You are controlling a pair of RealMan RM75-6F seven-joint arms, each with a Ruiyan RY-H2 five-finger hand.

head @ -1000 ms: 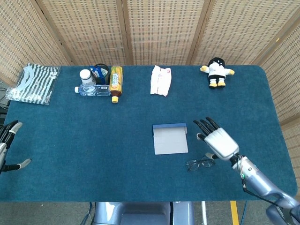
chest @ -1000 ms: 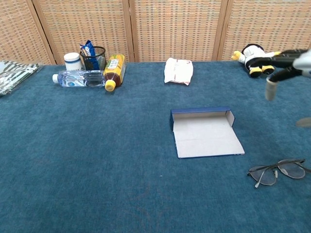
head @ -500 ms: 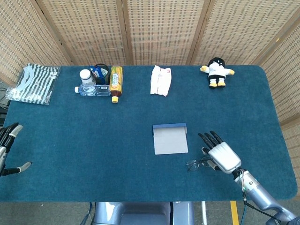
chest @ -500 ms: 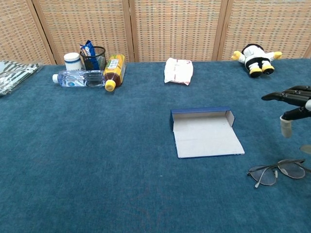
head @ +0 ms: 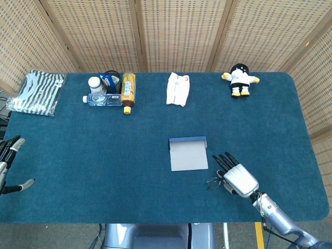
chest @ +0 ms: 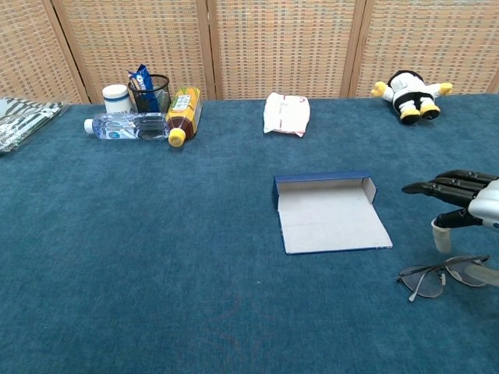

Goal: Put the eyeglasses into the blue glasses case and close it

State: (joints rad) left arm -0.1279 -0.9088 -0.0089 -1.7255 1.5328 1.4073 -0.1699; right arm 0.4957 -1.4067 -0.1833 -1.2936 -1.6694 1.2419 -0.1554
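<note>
Head view and chest view, one moment. We take the blue glasses case point(head: 188, 154) as landmark: it lies open on the blue table point(head: 104, 150), its pale lid flat toward the robot. Far beyond the case and to its left we see a folded striped cloth point(head: 37, 92) at the table's edge. Behind the case, to its right, sits a plush doll point(head: 239, 79); straight behind it lies a white packet point(head: 177, 88); behind and left lie a clear bottle point(head: 104, 99) and a yellow bottle point(head: 128, 92). Our right hand point(head: 237, 177) hovers just right of the case, nearer the robot, fingers spread apart and holding nothing, directly over the eyeglasses point(chest: 446, 274), which rest on the table. Our left hand point(head: 6, 165) shows far left of the case, fingers apart, empty.
</note>
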